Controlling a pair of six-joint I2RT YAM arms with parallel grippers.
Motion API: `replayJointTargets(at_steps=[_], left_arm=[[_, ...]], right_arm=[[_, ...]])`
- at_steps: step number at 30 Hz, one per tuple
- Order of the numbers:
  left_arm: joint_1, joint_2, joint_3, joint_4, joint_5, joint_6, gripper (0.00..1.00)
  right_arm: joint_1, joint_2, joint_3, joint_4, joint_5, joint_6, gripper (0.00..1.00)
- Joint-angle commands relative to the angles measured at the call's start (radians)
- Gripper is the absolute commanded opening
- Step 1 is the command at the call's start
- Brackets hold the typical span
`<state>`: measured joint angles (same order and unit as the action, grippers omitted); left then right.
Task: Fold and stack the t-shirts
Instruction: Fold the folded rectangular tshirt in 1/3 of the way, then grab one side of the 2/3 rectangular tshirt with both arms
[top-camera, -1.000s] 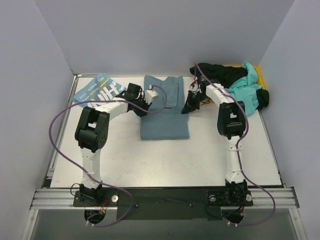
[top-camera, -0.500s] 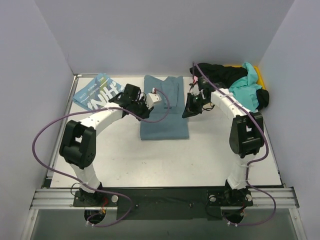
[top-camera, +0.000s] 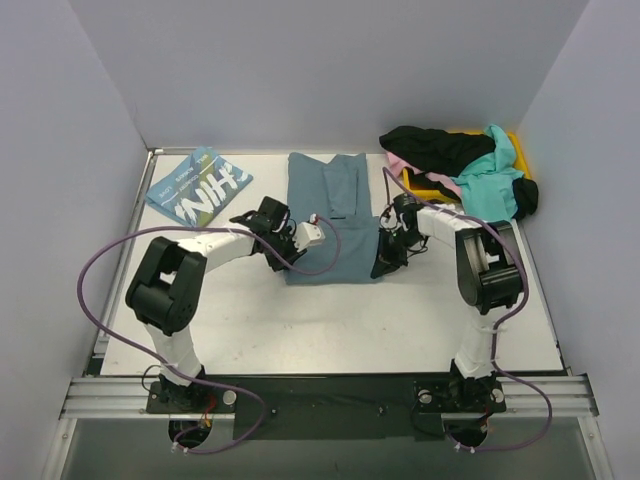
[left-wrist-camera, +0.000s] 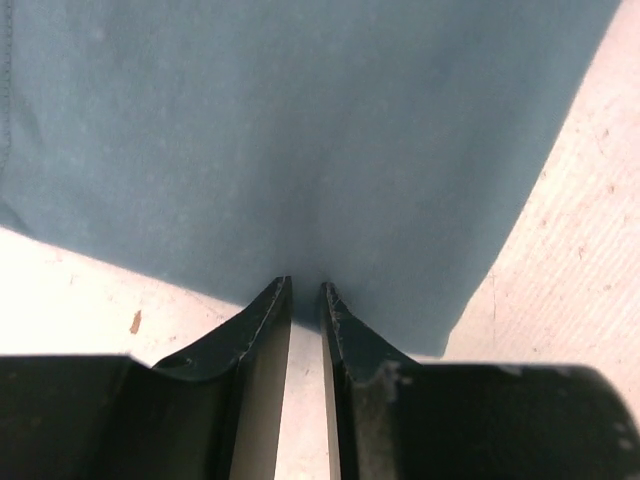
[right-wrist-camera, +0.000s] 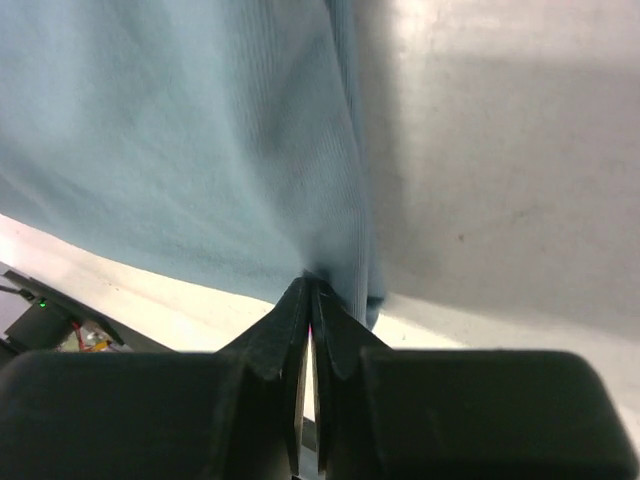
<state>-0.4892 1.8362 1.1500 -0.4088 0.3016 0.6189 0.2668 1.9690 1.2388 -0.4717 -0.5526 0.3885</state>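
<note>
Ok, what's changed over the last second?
The left gripper and right gripper drew back along the teal shirt to its near corners and now are at the hem, not yet pinching it. The shirt itself, the lettered shirt and the bin pile have not moved.

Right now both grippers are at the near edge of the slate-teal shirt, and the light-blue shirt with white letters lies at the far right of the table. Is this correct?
Not quite. The light-blue shirt lies at the far left of the table, as the top external view shows. The rest holds: the left gripper and the right gripper are at the near edge of the slate-teal shirt.
</note>
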Motion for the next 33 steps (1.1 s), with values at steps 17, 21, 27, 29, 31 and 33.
replayJointTargets(at_steps=[17, 21, 27, 29, 31, 33], left_arm=[[-0.117, -0.172, -0.156, 0.062, -0.007, 0.375, 0.69], [-0.129, -0.131, -0.148, 0.051, -0.01, 0.351, 0.66], [-0.163, -0.118, -0.156, 0.094, -0.079, 0.3, 0.17], [-0.164, -0.117, -0.153, 0.076, -0.085, 0.304, 0.0], [-0.163, -0.126, -0.157, 0.067, -0.101, 0.311, 0.0], [-0.161, -0.146, -0.164, 0.047, -0.114, 0.318, 0.0]], right_arm=[[-0.017, -0.056, -0.076, 0.011, 0.07, 0.173, 0.46], [-0.014, -0.038, -0.11, 0.062, 0.016, 0.203, 0.33], [-0.021, -0.058, -0.121, 0.074, -0.006, 0.208, 0.05], [-0.026, -0.073, -0.116, 0.062, -0.007, 0.199, 0.0], [-0.028, -0.096, -0.117, 0.045, -0.013, 0.187, 0.0], [-0.028, -0.126, -0.124, 0.025, -0.021, 0.165, 0.0]])
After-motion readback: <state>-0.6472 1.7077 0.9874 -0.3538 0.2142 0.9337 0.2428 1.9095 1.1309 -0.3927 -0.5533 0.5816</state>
